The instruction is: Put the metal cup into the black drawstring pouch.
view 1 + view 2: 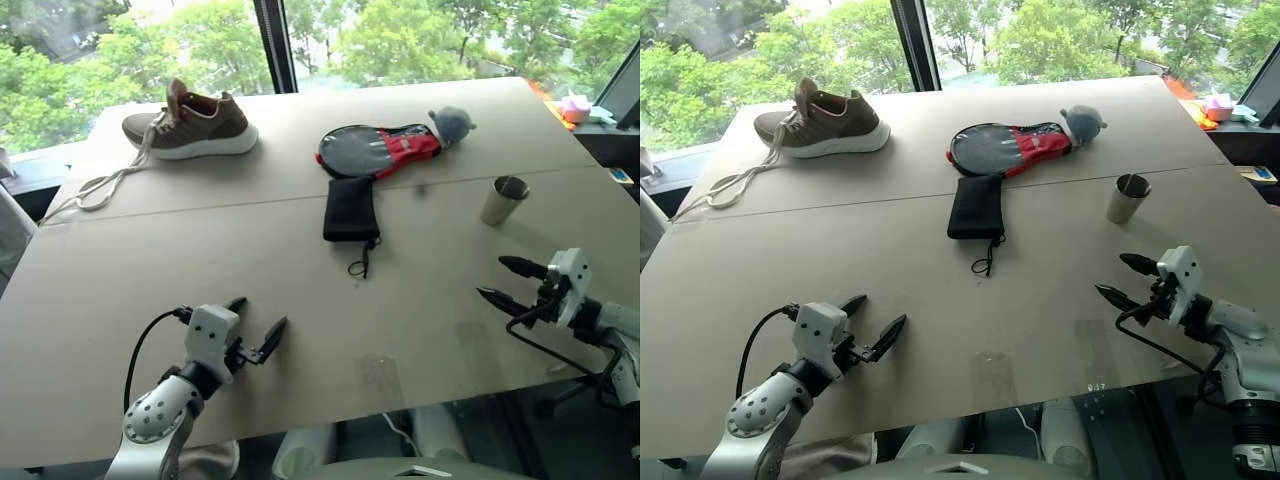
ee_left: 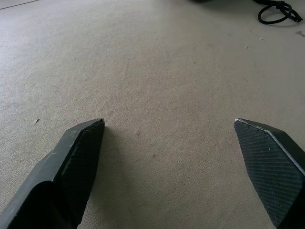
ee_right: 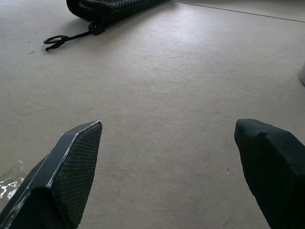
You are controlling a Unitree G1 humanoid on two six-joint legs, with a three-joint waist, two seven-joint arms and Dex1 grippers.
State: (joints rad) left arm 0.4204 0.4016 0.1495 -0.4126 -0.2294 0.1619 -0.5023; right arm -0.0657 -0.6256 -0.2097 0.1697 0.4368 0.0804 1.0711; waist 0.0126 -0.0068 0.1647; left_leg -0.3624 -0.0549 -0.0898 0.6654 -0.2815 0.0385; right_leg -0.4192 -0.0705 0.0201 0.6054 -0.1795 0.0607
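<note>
The metal cup [image 1: 505, 200] stands upright on the right side of the table. Near the table's middle lies the black drawstring pouch [image 1: 351, 208], flat, its cord [image 1: 362, 262] trailing toward me; the cord also shows in the wrist views [image 2: 276, 10] [image 3: 64, 38]. My left gripper [image 1: 258, 326] hovers open over the near left of the table, nothing between its fingers [image 2: 78, 157]. My right gripper [image 1: 503, 281] is open at the near right, pointing left toward the table's middle, below the cup and apart from it.
A brown shoe [image 1: 195, 125] with long white laces lies at the far left. An oval black-and-red case [image 1: 378, 150] with a grey plush ball [image 1: 452, 123] sits just behind the pouch. The beige table [image 1: 200, 250] has a seam running across it. Windows stand behind.
</note>
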